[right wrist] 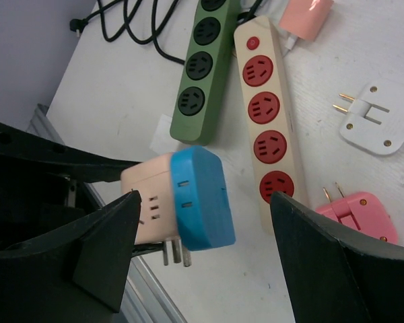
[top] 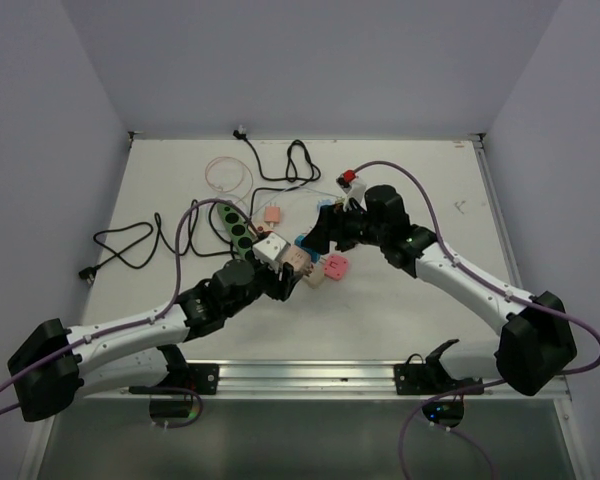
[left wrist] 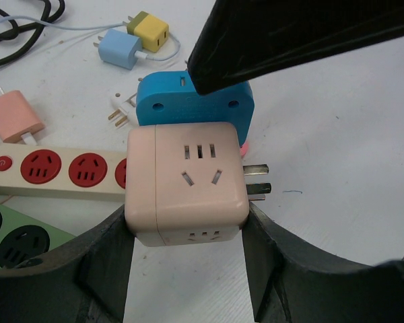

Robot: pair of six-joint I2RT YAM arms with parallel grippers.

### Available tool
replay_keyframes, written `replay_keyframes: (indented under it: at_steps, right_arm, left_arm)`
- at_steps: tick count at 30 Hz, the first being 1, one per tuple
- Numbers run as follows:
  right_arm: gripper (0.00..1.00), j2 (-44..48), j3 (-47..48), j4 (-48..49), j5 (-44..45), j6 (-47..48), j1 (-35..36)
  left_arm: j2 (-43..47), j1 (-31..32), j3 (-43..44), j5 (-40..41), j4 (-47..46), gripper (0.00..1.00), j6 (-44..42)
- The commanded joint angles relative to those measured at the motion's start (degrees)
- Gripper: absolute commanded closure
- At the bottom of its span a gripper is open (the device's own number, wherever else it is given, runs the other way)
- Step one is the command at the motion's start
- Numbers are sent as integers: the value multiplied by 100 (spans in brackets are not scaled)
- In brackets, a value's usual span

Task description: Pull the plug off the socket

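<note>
My left gripper point(left wrist: 186, 225) is shut on a pale pink cube socket point(left wrist: 188, 185), one finger on each side, and holds it above the table. A blue plug point(left wrist: 195, 101) is seated in the cube's far face. The cube's own metal prongs stick out to the right. In the right wrist view my right gripper point(right wrist: 205, 198) is open, its fingers wide on either side of the blue plug point(right wrist: 200, 198) and not touching it; the cube point(right wrist: 151, 195) is just behind. In the top view the two grippers meet at mid table around the cube point(top: 298, 261).
A green power strip point(right wrist: 200, 74) and a cream strip with red sockets point(right wrist: 269, 128) lie side by side below. A pink plug point(right wrist: 360, 215), a white adapter point(right wrist: 380, 118), blue point(left wrist: 121, 48) and yellow point(left wrist: 151, 30) chargers and black cables point(top: 130, 245) lie around.
</note>
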State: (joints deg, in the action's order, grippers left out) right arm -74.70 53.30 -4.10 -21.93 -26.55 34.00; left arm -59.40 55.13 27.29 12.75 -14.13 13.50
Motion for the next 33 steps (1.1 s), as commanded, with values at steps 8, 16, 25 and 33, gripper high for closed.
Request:
replay_keyframes:
  at_steps: [8,16,25,33]
  right_arm:
    - [24,-230,269,-477,426,273,2]
    - [46,-212,251,-741,796,194,-174]
    - [43,95,155,-364,322,-552,-324]
    - [29,289,-180,348,-293,-1722,-684]
  left_arm:
    - [639,-38,75,-1,-802,100,-5]
    - [1017,-38,-127,78,-907,100,4]
    - [1097,-38,-426,61,-1293,100,-84]
    - [1211,-38,-742,113,-1961,100,-198]
